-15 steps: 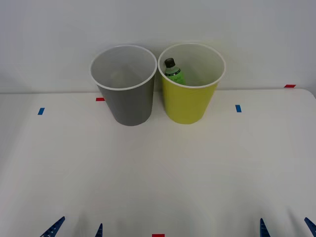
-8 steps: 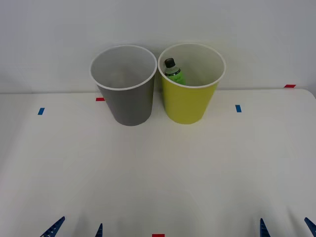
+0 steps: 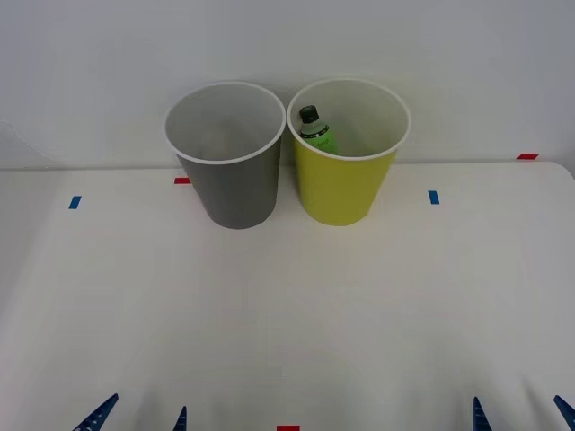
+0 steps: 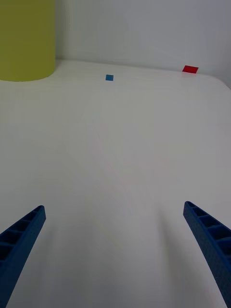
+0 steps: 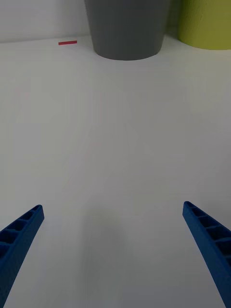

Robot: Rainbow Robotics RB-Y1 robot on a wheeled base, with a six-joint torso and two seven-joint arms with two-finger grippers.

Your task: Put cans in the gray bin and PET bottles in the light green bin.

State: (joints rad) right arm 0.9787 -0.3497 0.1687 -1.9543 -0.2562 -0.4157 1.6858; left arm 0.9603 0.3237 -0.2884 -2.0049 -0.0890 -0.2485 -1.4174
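Note:
At the back of the white table the gray bin (image 3: 231, 171) and the light green bin (image 3: 346, 175) stand side by side, upright and almost touching. A PET bottle (image 3: 314, 130) with green contents and a black cap leans inside the light green bin against its left wall. No can shows; the gray bin's inside looks white and bare as far as I can see. My left gripper (image 3: 142, 418) is open at the front edge on the left, my right gripper (image 3: 521, 417) open on the right. Both are far from the bins and hold nothing. The wrist views show the gray bin (image 5: 127, 26) and the light green bin (image 4: 26, 41) ahead.
Small tape marks lie on the table: blue ones (image 3: 75, 202) (image 3: 434, 197), red ones (image 3: 182, 180) (image 3: 527, 156) (image 3: 287, 429). A white wall stands right behind the bins. The table (image 3: 287, 305) spreads wide and flat between the grippers and the bins.

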